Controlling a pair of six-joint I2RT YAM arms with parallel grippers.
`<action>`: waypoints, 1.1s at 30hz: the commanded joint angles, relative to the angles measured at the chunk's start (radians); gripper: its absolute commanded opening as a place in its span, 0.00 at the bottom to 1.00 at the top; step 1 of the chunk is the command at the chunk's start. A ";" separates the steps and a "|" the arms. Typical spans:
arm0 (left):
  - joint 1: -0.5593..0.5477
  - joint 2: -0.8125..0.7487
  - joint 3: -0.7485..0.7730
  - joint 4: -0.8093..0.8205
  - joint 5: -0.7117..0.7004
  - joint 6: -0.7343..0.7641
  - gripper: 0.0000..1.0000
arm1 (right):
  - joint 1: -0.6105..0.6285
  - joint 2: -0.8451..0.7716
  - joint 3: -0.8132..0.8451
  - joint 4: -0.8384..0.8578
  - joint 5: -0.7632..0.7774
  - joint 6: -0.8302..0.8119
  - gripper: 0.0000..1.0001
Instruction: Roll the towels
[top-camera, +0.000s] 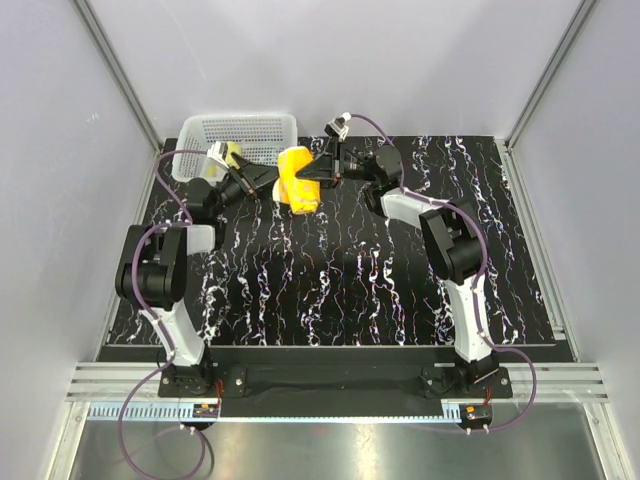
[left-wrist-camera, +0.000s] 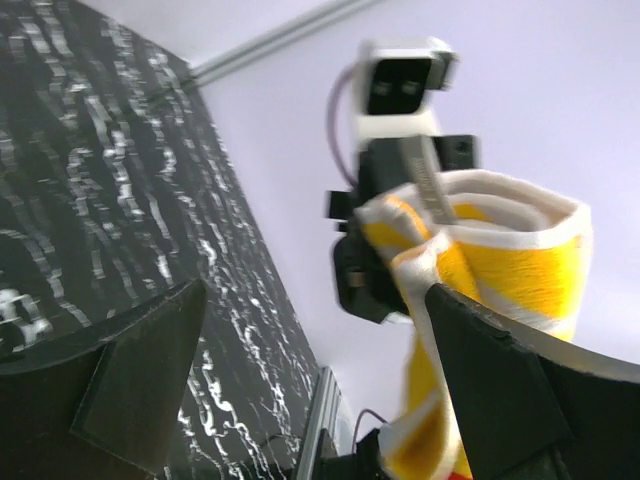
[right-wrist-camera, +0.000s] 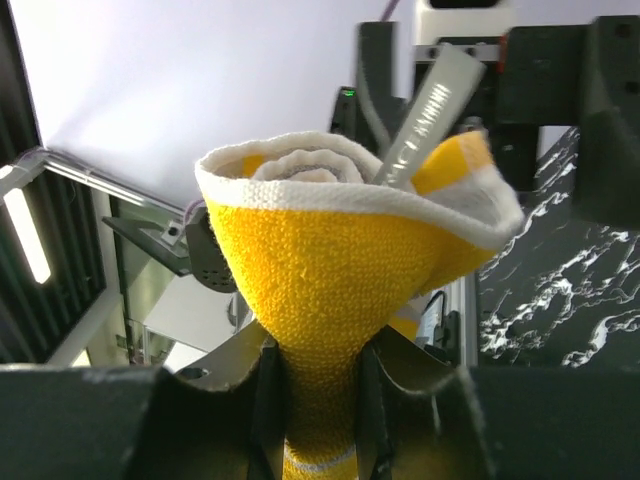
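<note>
- The right pincer (right-wrist-camera: 320, 385) is clamped on the middle of the yellow towel (right-wrist-camera: 320, 270). It holds the towel up in the air above the surface (top-camera: 350, 290), close to the white basket (top-camera: 250, 128).
- The left pincer (left-wrist-camera: 315, 330) is spread wide apart and holds nothing. It sits just beside the towel.
- The roll looks loose, and its top opens out like a cup. With only its middle pinched, I think it could come undone.
- The grip is on a thin bit of cloth, so a quick swing could make the towel slip out and drop.
- The left pincer is very near and could bump the roll and push it open.
- A small pale yellow thing shows at the basket. It may be the other towel, but it is too small to tell.
</note>
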 joint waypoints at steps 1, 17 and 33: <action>-0.012 -0.104 -0.002 0.408 0.028 -0.021 0.99 | 0.032 -0.055 -0.022 -0.119 -0.015 -0.183 0.19; -0.014 -0.337 -0.114 0.147 0.040 0.131 0.99 | 0.016 0.009 -0.004 0.021 0.076 -0.034 0.19; -0.229 -0.475 0.071 -0.771 -0.182 0.703 0.84 | 0.048 -0.150 -0.068 -0.482 0.189 -0.455 0.18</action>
